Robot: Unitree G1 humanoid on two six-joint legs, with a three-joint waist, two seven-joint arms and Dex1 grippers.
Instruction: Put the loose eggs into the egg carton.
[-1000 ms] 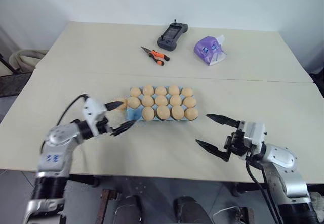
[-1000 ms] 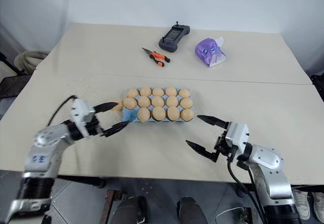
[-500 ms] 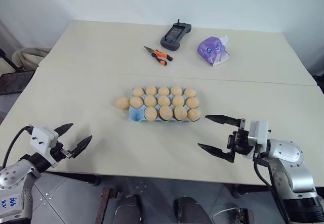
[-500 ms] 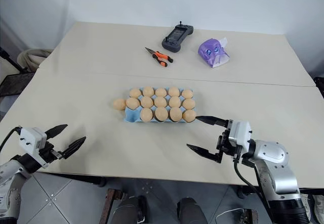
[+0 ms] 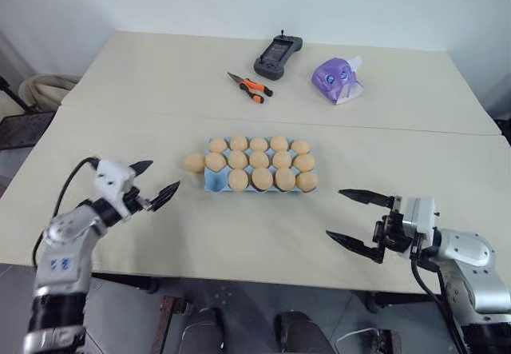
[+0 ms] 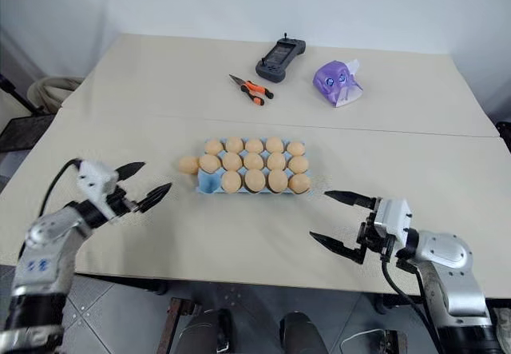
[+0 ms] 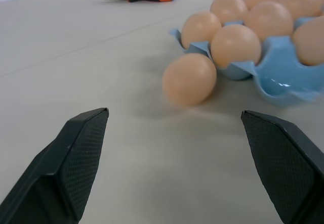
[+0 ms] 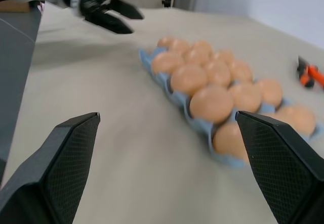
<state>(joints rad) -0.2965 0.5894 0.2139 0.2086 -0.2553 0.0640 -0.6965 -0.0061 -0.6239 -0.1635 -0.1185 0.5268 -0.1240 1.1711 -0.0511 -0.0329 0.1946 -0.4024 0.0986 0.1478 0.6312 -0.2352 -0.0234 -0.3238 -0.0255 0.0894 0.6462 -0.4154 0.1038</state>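
Note:
The light blue egg carton [image 5: 213, 180] lies mid-table, holding several tan eggs; its front-left cup is bare. One loose egg [image 5: 192, 162] rests on the table, touching the carton's left end, and appears again as the loose egg [image 7: 190, 79] beside the carton [image 7: 276, 85]. My left gripper [image 5: 164, 174] is open, level, just left of that egg and nothing is between its fingers. My right gripper [image 5: 334, 213] is open and empty, right of and nearer than the carton [image 8: 167, 80].
At the back stand orange-handled pliers [image 5: 249, 87], a black handheld controller [image 5: 277, 53] and a purple tissue pack [image 5: 336, 79]. A seam [image 5: 399, 128] runs across where two tabletops meet. The table's front edge [image 5: 239, 276] is close beneath both grippers.
My left gripper drew back from the loose egg to the table's near-left edge, then swung in toward the egg again, still open. The right gripper drifted slightly right. The egg stayed put.

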